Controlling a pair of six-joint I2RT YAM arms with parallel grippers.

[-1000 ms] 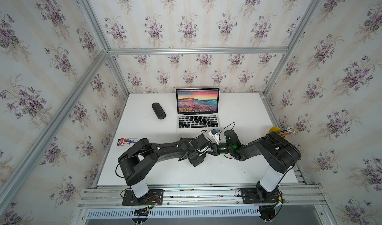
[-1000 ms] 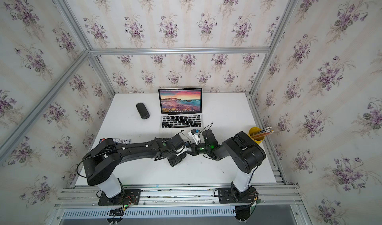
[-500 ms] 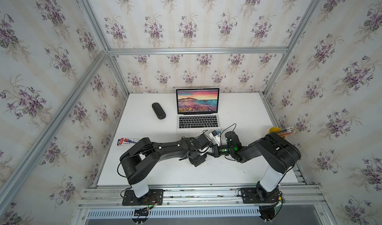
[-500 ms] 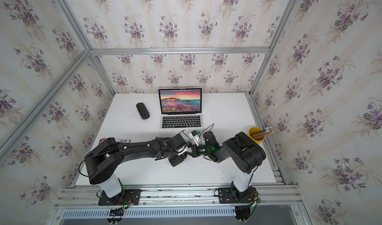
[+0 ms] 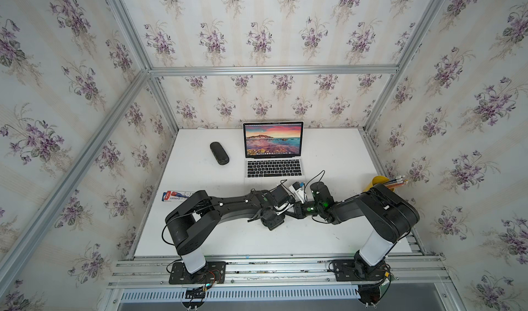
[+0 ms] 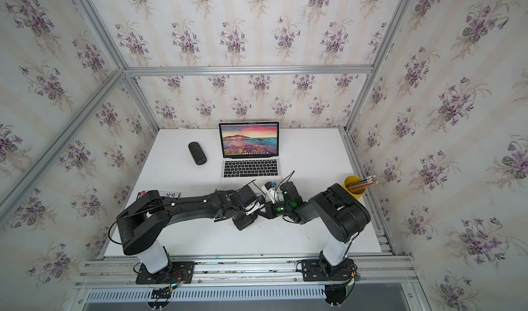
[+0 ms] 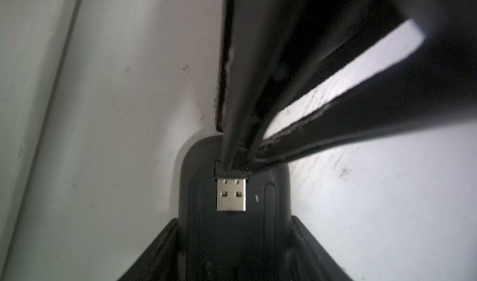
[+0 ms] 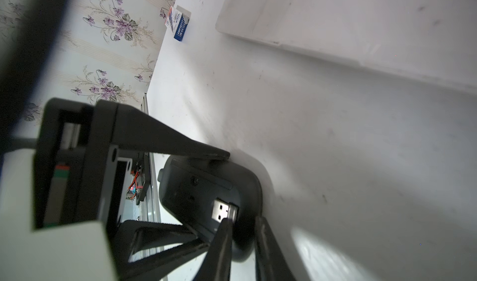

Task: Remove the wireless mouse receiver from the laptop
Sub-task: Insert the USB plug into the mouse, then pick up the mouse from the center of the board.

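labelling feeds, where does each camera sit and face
Top views: overhead, above the arm bases, looking down at laptop, table; left arm and right arm show.
Left wrist: on left arm, facing the mouse in left jaws; right jaws show.
Right wrist: on right arm, facing that mouse; both jaws show.
Wrist views share the receiver.

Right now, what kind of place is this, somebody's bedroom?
Probably a robot test booth dressed like a home desk: a bare metal frame edges flowered wallpaper panels, and a laptop sits on a white table.
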